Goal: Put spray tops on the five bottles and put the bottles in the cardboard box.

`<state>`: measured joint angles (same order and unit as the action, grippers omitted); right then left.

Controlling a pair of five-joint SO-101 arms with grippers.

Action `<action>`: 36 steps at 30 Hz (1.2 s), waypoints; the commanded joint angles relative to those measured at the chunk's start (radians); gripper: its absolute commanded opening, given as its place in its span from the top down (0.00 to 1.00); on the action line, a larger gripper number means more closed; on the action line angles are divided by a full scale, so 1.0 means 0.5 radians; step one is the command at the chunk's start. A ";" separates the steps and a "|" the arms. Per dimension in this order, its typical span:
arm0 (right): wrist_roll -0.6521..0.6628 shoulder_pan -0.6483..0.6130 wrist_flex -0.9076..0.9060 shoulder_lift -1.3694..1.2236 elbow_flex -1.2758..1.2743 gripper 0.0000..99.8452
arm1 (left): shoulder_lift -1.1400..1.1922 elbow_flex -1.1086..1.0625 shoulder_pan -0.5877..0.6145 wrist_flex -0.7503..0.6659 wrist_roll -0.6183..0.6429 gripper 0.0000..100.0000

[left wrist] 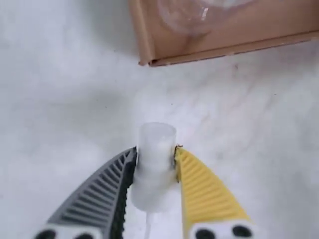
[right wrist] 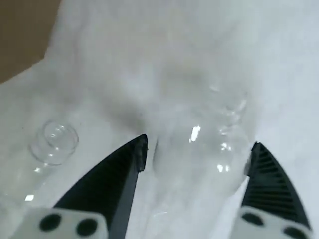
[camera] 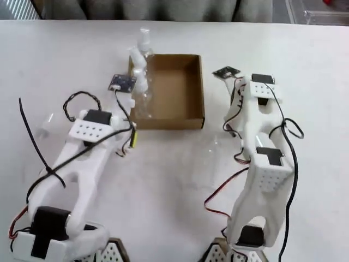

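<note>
I see capped bottles [camera: 140, 76] already standing in the cardboard box [camera: 180, 93], while my left claw [left wrist: 154, 151] pinches a spray top [left wrist: 155, 174] near the box and my right claw [right wrist: 199, 147] gapes wide around an uncapped bottle [right wrist: 217, 154] lying on the desk [left wrist: 60, 99], with another open bottle [right wrist: 55, 142] waiting beside it.

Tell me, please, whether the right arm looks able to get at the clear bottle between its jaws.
Probably yes: the right arm has its jaws open on either side of the clear bottle, with nothing between them and it. A second bottle lies apart.
</note>
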<state>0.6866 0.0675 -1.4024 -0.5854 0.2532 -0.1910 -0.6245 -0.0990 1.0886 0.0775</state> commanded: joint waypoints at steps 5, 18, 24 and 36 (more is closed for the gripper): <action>0.012 0.041 0.164 0.029 0.092 0.97 | -0.023 0.025 0.011 -0.040 -0.031 0.98; -0.310 0.201 -0.400 0.293 0.399 0.98 | -0.023 0.018 0.011 -0.040 -0.031 0.98; -0.503 0.311 -0.634 0.465 0.377 0.98 | -0.023 0.012 0.008 -0.040 -0.031 0.98; -0.568 0.358 -0.437 1.204 -0.509 0.98 | -0.032 0.009 0.020 -0.025 -0.031 0.98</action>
<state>0.4166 0.2394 -1.6709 -0.1573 0.1074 -0.1910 -0.6245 -0.0990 1.0886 0.0760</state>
